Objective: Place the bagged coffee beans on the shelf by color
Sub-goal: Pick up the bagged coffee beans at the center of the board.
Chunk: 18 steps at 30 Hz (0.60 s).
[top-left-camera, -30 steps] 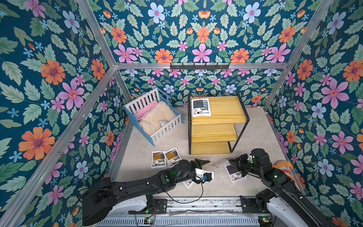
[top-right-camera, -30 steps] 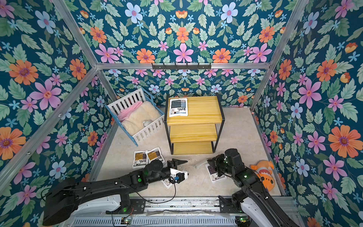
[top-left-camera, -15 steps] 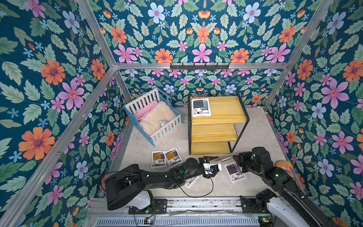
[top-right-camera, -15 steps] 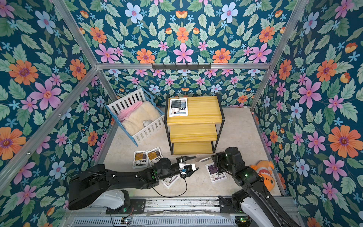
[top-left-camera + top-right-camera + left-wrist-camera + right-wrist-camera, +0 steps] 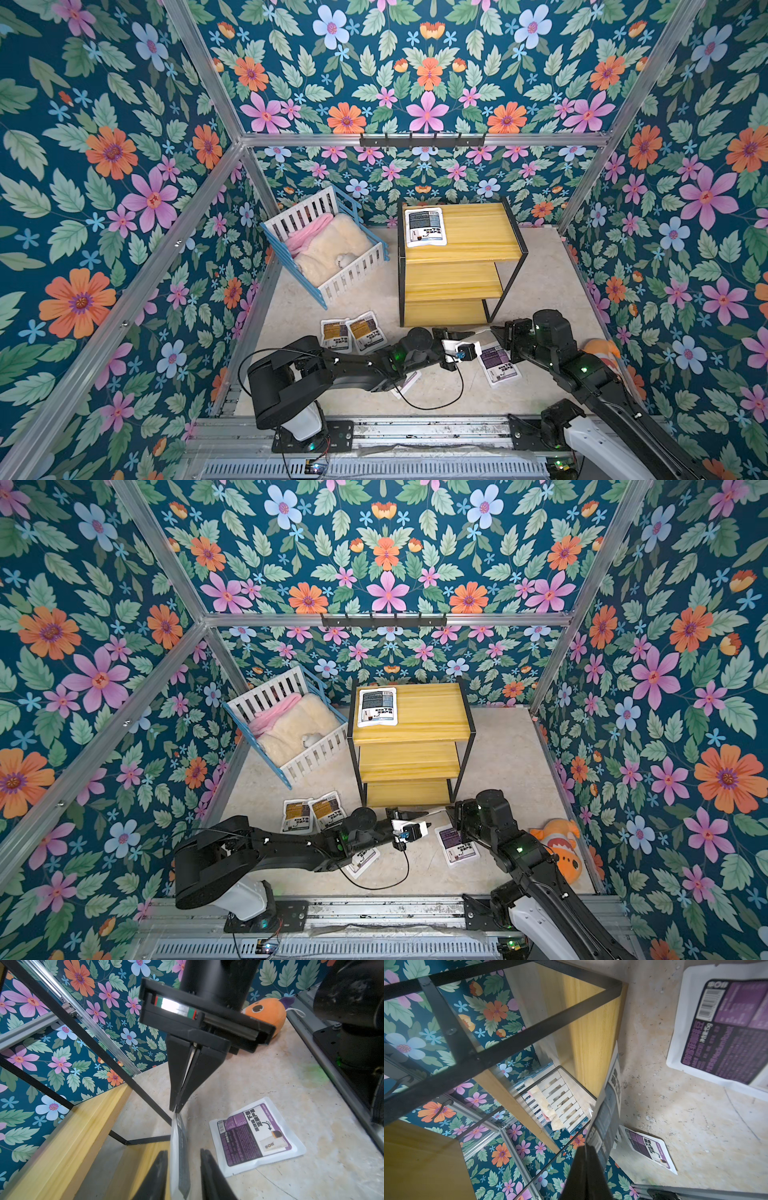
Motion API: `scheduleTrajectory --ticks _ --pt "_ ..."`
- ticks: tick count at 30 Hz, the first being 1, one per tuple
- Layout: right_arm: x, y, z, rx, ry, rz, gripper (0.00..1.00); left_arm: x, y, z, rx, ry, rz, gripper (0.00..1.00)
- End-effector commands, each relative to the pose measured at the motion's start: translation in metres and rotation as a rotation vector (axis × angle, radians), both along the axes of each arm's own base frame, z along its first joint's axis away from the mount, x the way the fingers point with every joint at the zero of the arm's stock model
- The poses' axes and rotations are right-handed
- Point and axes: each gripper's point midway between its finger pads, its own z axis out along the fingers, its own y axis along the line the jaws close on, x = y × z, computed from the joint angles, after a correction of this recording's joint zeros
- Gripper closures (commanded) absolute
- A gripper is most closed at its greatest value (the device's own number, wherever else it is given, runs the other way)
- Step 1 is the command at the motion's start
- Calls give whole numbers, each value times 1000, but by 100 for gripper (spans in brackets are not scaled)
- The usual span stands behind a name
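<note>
A white-and-blue crib (image 5: 328,249) lined with cream fleece sits at the rear left corner of the table (image 5: 540,282). Near the left edge, toward the front, two yellow-brown pouches (image 5: 366,332) lie flat side by side, touching. The left arm reaches across the front of the table over a purple pouch (image 5: 361,860), most of which is hidden beneath it. In the left wrist view the left gripper (image 5: 184,1153) straddles one end of a grey-labelled pouch (image 5: 179,1142) held on edge. Its jaws are parted, with a gap showing on one side of the bag.

At centre, near the rear edge, stands the shelf (image 5: 478,232), three stepped yellow boards in a thin black frame. A blue-grey pouch (image 5: 424,226) lies flat at the left rear corner of its top board. The grey-labelled pouch hangs just in front of the shelf's lowest board, between the two grippers. The right gripper (image 5: 176,1108) is clenched on the pouch's far end, fingertips pinched tight on the rim.

Just beside that gripper, a second purple pouch (image 5: 498,365) lies label-up on the table, right of centre and toward the front. An orange plush toy (image 5: 555,845) rests at the right edge, partly behind the right arm.
</note>
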Motion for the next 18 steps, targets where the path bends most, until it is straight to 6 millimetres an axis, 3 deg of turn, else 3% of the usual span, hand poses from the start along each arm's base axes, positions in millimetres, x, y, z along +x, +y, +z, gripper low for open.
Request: scheduleTrajectory --ticks 1,7,10,18 --pt "2 3 4 5 -22 16 100 0 -1 2 3 -14 -6 73" --pt "3 5 4 17 -28 23 100 1 0 2 7 -14 2 79" --pt "3 6 5 22 -32 27 100 4 1 -2 24 -14 13 74" --pt "3 8 7 33 -47 39 100 11 4 -3 38 -32 33 71"
